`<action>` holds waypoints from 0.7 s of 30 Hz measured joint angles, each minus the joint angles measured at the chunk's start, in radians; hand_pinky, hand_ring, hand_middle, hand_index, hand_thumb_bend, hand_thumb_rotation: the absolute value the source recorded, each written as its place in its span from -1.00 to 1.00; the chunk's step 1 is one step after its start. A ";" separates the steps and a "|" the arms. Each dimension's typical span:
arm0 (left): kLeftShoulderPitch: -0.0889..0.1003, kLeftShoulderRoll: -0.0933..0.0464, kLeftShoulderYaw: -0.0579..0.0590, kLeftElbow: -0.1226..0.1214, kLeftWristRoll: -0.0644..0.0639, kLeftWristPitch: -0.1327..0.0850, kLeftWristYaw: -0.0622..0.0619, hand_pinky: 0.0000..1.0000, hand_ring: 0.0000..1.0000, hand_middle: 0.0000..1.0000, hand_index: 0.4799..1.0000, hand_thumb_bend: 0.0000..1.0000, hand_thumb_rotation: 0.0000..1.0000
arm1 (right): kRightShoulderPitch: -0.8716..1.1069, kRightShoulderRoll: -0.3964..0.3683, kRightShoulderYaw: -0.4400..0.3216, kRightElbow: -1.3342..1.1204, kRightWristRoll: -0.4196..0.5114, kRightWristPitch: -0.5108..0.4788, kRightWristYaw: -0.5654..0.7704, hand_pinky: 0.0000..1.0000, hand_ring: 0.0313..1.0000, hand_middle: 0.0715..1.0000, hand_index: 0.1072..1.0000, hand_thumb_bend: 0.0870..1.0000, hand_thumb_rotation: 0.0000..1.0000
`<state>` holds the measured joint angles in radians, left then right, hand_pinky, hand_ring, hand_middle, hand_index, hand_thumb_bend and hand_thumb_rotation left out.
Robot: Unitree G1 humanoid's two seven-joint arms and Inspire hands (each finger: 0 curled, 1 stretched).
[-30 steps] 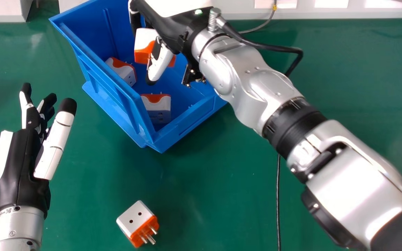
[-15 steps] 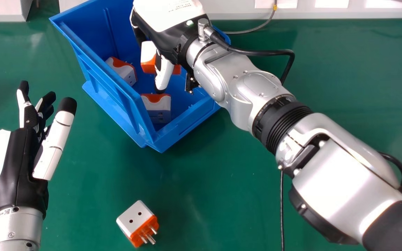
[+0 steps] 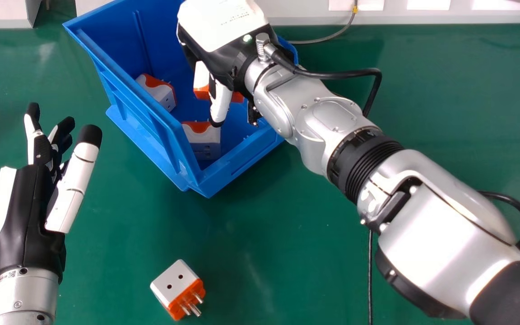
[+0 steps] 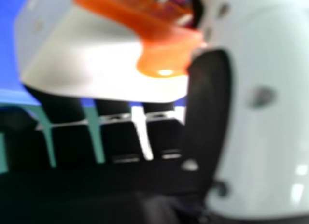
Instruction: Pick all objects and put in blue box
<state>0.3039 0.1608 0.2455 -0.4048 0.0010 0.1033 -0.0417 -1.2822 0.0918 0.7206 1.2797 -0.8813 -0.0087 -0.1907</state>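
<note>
Over the blue box (image 3: pixel 237 161), my right hand (image 3: pixel 224 58) is shut on a white and orange plug adapter (image 3: pixel 201 81). The right hand view shows that adapter (image 4: pixel 91 60) between the thumb of my right hand (image 4: pixel 260 113) and its fingers. Inside the box lie two more adapters, one (image 3: pixel 156 90) by the left wall and another (image 3: pixel 203 139) at the near corner. A fourth adapter (image 3: pixel 176 284) rests on the green table, its pins pointing right. My left hand (image 3: pixel 30 212) is open at the left, away from the box.
The green table (image 3: pixel 260 234) extends around the box. A black cable (image 3: pixel 370 275) runs down the table beneath the right forearm. Behind the box and along the table's far edge stands a light-coloured panel (image 3: pixel 305 13), with a grey cable near it.
My right hand has lowered toward the near side of the box with the adapter, its back now facing the view more. The left hand has barely shifted.
</note>
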 measured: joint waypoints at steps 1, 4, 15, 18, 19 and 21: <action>0.001 0.000 -0.001 -0.003 0.000 0.001 0.000 0.81 0.93 0.91 0.83 0.36 0.67 | 0.000 0.000 0.001 0.000 0.000 0.000 0.000 -0.72 -0.74 -0.61 -0.17 -0.06 -0.86; 0.001 -0.001 -0.004 -0.007 0.000 0.002 0.001 0.81 0.93 0.91 0.83 0.36 0.67 | 0.002 0.000 0.001 0.000 0.002 -0.001 -0.002 -0.71 -0.73 -0.55 -0.17 -0.06 -0.89; 0.000 -0.002 -0.004 -0.007 0.000 0.009 0.001 0.81 0.93 0.91 0.82 0.35 0.68 | 0.040 0.000 -0.007 0.000 0.015 -0.007 -0.011 -0.52 -0.46 -0.33 -0.17 -0.05 -0.95; 0.000 -0.002 -0.005 -0.007 0.000 0.009 0.001 0.81 0.93 0.91 0.82 0.35 0.68 | 0.042 -0.005 -0.023 0.000 0.031 -0.018 -0.027 -0.43 -0.33 -0.24 -0.16 -0.06 -0.97; 0.000 -0.003 -0.005 -0.007 0.000 0.009 0.001 0.81 0.93 0.91 0.82 0.34 0.68 | 0.044 -0.008 -0.026 0.000 0.037 -0.023 -0.027 -0.38 -0.26 -0.20 -0.16 -0.06 -0.97; 0.000 -0.003 -0.005 -0.007 0.000 0.010 0.001 0.81 0.93 0.91 0.82 0.34 0.68 | 0.050 -0.010 -0.033 -0.001 0.048 -0.025 -0.027 -0.21 -0.05 0.01 0.03 -0.03 -0.75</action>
<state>0.3036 0.1578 0.2405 -0.4114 0.0011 0.1128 -0.0412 -1.2322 0.0822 0.6871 1.2790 -0.8333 -0.0333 -0.2173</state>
